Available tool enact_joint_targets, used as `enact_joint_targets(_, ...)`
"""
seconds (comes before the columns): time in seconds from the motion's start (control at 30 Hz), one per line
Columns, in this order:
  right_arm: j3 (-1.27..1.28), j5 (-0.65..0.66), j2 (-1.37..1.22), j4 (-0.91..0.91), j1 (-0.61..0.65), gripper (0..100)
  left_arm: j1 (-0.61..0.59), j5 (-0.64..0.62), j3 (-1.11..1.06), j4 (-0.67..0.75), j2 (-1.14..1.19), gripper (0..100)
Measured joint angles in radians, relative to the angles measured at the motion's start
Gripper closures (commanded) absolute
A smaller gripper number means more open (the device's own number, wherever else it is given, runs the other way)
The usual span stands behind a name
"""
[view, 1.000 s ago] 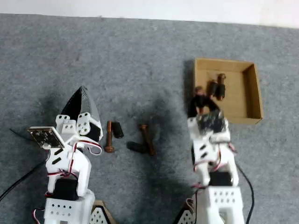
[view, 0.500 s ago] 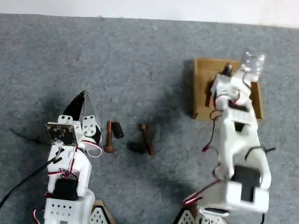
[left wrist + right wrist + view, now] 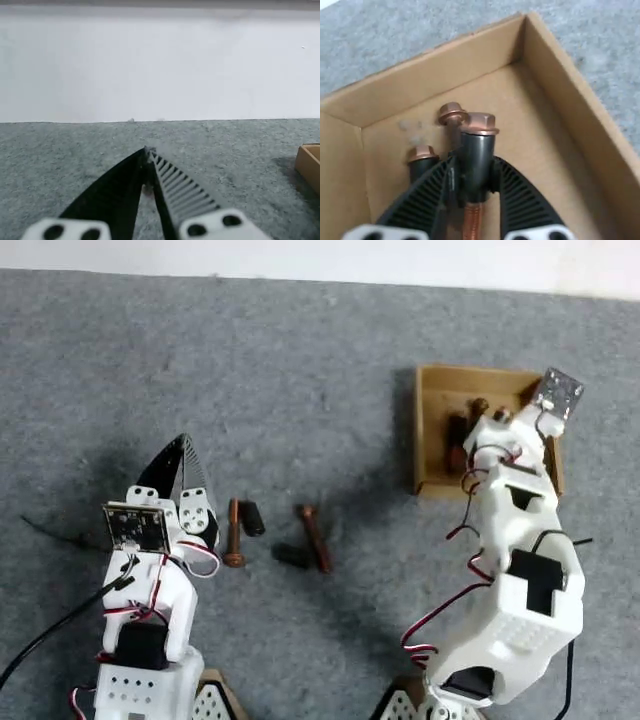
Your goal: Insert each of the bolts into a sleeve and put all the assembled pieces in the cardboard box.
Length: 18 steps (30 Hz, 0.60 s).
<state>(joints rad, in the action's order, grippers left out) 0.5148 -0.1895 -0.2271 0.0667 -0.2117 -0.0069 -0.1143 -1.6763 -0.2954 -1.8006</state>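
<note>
Your right fingers (image 3: pixel 520 192) are gripping an assembled piece (image 3: pixel 477 150), a bolt seated in its black sleeve, and are holding it inside the cardboard box (image 3: pixel 435 62). It is hanging just beside two more assembled pieces (image 3: pixel 451 116) that are resting in the box. Your left fingers (image 3: pixel 175 187) are sitting closed, tips meeting, with nothing between them, over the grey worktop (image 3: pixel 300 360). Near them a loose bolt (image 3: pixel 233 530) is lying just beside a sleeve (image 3: pixel 251 518). Farther toward the box, a second bolt (image 3: pixel 314 537) is touching a second sleeve (image 3: pixel 292 555).

Robotics bench: grey mat (image 3: pixel 300 360), white wall (image 3: pixel 160 65)
</note>
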Motion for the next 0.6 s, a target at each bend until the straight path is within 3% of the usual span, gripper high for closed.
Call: enact_joint_targets(0.6,0.037,0.000,0.100,0.015,0.048,85.0,0.002,0.000,0.000,0.000,0.000,99)
